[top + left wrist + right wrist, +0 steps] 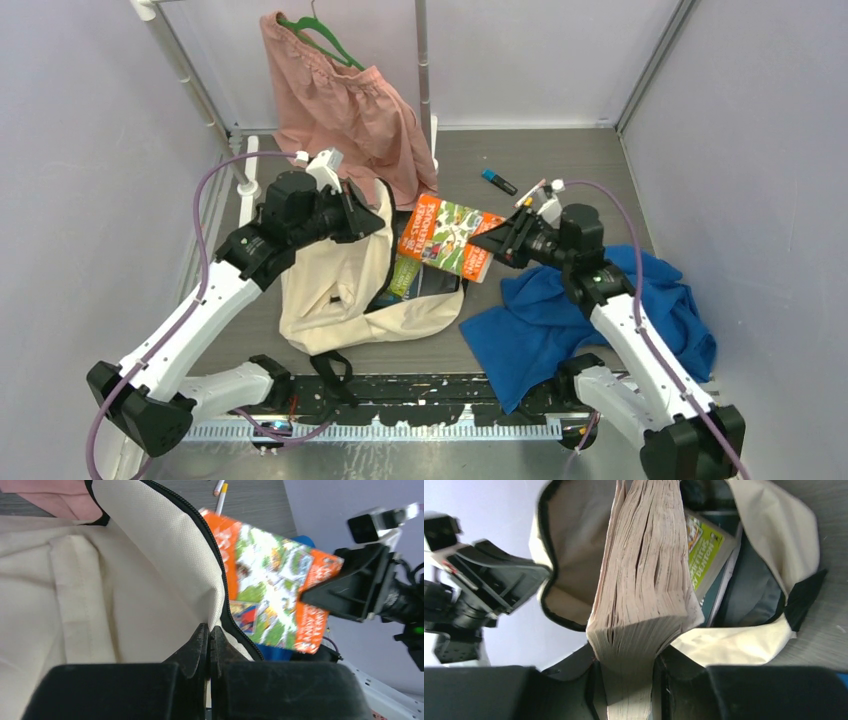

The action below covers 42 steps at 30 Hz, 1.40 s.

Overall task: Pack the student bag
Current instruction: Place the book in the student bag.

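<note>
Two arms reach over a dark grey, wood-grained bench (580, 160) boxed in by pale walls (90, 120) on three sides (a white rail frame (423, 60) stands at the back). The student bag (330, 300) lies left of the bench's middle, its mouth open. The left gripper (209, 632) is pinched together on the bag's zippered rim, holding it up. The right gripper (626, 680) is clamped on an orange book (448, 236) at the mouth. A blue cloth (560, 320) lies to the right of the bag, and a pink garment (340, 110) hangs behind it.

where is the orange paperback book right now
In the top view, the orange paperback book is centre-right, clamped in the right hand at the open mouth of the cream fabric backpack.
</note>
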Available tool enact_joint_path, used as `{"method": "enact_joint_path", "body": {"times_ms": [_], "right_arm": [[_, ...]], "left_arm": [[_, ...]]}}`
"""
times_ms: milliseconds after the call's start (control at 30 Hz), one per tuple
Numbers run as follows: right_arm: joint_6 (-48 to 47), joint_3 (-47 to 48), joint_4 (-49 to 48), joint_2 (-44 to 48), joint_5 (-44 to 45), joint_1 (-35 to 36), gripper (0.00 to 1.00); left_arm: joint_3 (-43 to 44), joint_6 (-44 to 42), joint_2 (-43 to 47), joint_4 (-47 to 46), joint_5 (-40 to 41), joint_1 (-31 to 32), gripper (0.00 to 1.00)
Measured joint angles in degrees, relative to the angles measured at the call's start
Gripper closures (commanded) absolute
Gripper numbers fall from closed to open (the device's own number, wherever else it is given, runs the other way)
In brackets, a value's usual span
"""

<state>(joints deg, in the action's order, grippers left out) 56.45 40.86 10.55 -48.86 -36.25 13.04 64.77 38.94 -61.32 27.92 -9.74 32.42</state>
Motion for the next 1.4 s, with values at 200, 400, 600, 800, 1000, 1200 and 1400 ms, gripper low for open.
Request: {"method": "enact_joint_path", "body": {"times_ms": [200, 400, 600, 800, 1000, 1200, 1400], "right_arm": [[1.05, -0.70, -4.44, -7.85, 7.76, 15.67, 0.99], [2.95, -1.92, -13.73, -20.20, 12.15, 21.66, 0.99], [3.74, 0.66, -22.53, -29.70, 14.45, 23.32, 0.99], [4.04, 9.49, -27.74, -43.34, 14.95, 25.18, 0.99], [4.92, 13.31, -29.16, -49.22, 15.19, 25.64, 0.39], [0.48, 13.44, -19.58, -46.29, 22.38, 25.51, 0.02], [-4.74, 13.46, -7.48, -37.29, 28.37, 25.46, 0.07]], "left_arm": [[0.00, 1.25, -0.37, -1.57, -2.36, -0.26, 1.00], [-0.02, 1.81, 0.07, -2.21, -4.02, -0.31, 1.00], [-1.57, 3.08, 2.19, -4.13, -5.09, -0.31, 1.00], [-1.60, 3.96, 3.41, -4.52, -5.29, -0.33, 1.00], [-2.12, 4.39, 4.07, -4.57, -5.31, -0.44, 1.00], [-2.16, 4.85, 4.35, -4.55, -5.31, -0.48, 1.00], [-2.49, 5.64, 4.35, -4.98, -5.35, -0.48, 1.00]]}}
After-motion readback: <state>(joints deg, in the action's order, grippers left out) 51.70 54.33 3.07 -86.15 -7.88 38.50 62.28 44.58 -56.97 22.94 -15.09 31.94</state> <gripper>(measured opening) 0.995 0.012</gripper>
